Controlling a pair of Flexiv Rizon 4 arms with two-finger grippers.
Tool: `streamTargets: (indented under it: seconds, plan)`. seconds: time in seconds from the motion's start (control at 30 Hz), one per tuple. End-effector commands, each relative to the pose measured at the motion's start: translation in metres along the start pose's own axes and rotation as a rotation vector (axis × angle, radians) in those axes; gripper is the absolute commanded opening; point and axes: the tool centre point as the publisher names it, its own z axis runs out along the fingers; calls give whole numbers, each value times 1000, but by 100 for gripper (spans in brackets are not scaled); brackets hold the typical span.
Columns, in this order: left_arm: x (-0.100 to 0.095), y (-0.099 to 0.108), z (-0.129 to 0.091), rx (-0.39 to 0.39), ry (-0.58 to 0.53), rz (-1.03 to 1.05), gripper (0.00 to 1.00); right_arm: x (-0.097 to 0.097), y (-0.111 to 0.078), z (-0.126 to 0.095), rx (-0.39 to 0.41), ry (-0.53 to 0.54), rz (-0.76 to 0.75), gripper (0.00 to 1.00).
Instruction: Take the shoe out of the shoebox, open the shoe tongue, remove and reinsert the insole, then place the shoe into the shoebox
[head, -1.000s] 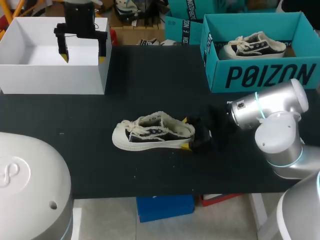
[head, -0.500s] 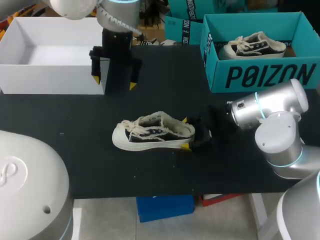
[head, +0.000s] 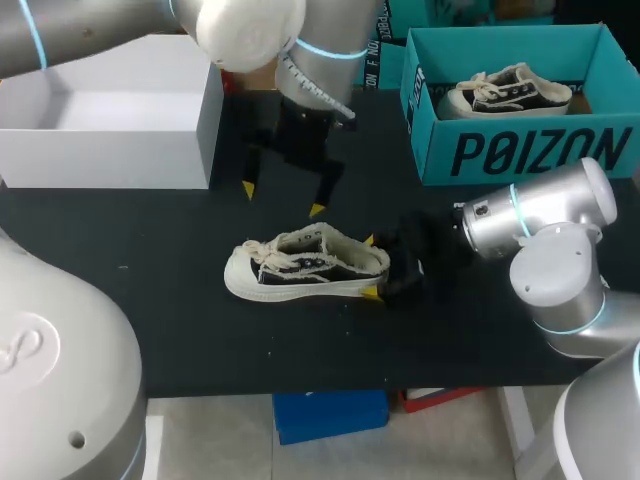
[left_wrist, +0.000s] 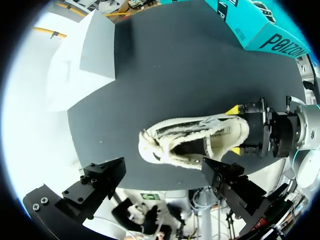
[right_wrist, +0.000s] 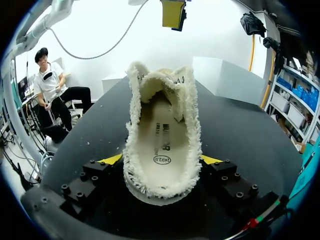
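Right wrist view: shoe (right_wrist: 162, 145) heel btwn R jaws, contact both sides.

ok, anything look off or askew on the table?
Nothing stands out. The shoe sits upright on its sole on the table, heel held in the right claw; the left claw hangs open above it.
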Motion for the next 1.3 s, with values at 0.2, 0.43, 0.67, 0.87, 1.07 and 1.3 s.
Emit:
streamTargets:
  seconds: [0.2,0.43,0.67,0.87,1.07,1.3]
  plan:
    - [50,-8,20,-48,-115,25,100,0,-2,5,1,-2,1,0]
    - [66,-6,39,-82,-156,17,100,0,-2,5,1,-2,1,0]
    - [71,-6,52,-85,-202,10,100,0,-2,5,1,-2,1,0]
    - [69,-5,57,-85,-214,-5,100,0,-2,5,1,-2,1,0]
    - [63,-6,63,-78,-179,-53,100,0,-2,5,1,-2,1,0]
    - [61,-8,68,-55,-171,-94,100,0,-2,5,1,-2,1,0]
